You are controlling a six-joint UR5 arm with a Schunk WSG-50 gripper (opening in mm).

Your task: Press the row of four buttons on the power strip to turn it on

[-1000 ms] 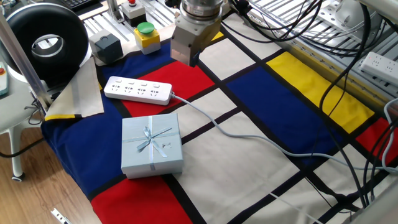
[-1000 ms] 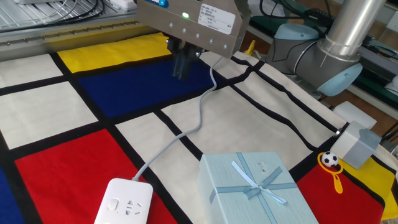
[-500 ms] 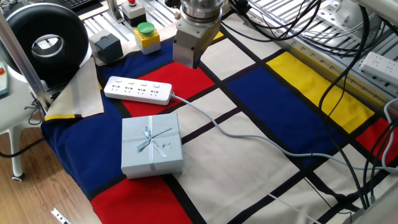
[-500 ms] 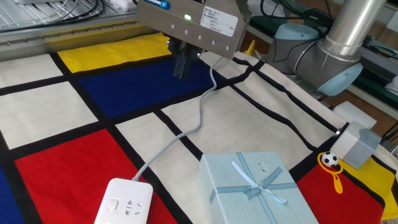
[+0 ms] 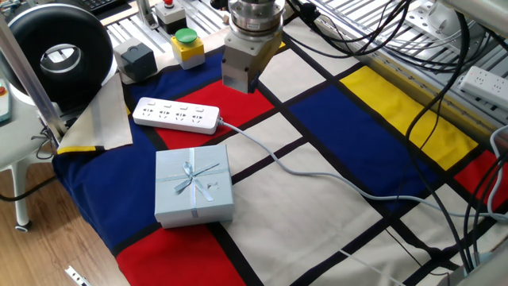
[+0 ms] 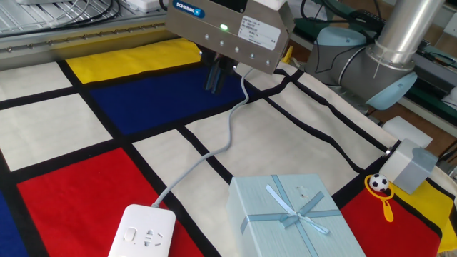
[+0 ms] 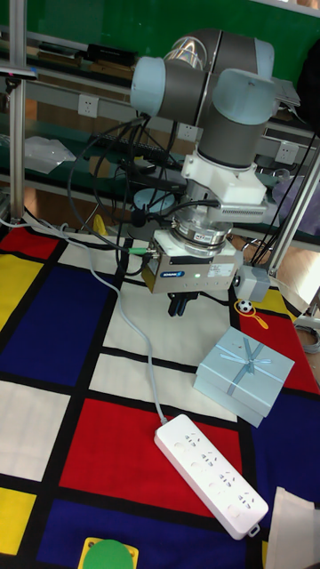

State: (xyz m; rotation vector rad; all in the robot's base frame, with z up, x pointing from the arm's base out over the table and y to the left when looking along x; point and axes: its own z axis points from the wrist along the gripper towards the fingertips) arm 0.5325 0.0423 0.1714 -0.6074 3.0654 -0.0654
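Note:
The power strip (image 5: 176,116) lies flat on the red and blue cloth, a long white bar whose pale grey cable (image 5: 278,159) trails off to the right. Its four buttons (image 5: 175,106) show only as tiny marks along the far long edge. My gripper (image 6: 215,87) hangs in the air above the cloth, to the right of and beyond the strip, over the cable's path. Its dark fingers (image 7: 180,308) point down, pressed together with nothing between them. In the other fixed view only the strip's end (image 6: 141,232) is visible; the tall fixed view shows the whole strip (image 7: 211,462).
A pale blue gift box (image 5: 193,184) with a ribbon sits just in front of the strip. A green button on a yellow box (image 5: 186,44), a dark grey block (image 5: 135,59) and a black round device (image 5: 59,52) stand behind it. Cables hang along the right.

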